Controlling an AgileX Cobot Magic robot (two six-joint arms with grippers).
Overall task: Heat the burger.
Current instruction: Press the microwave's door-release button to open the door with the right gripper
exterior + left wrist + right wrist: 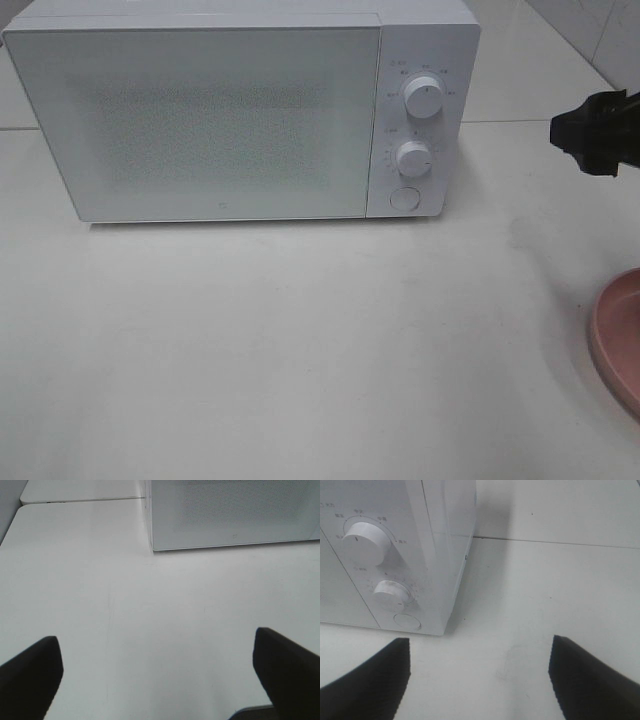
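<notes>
The burger shows in no view. Only the rim of a round pink plate (622, 340) enters at 4 o'clock of the boxy white microwave oven (200, 120), whose frosted door is shut. Both black end effectors gape wide and hold nothing. The right end effector (480, 680) hovers at 3 o'clock of the control panel, and the left end effector (157, 675) is over the white bench (300, 350) near the oven's 7 o'clock corner.

Likely risks:
- An off-centre press on the round release button (404, 199) could turn the lower white dial (413, 158) or shove the oven back.
- The door, swinging out, could strike the left arm.
- A hard squeeze could split the stacked burger.
</notes>
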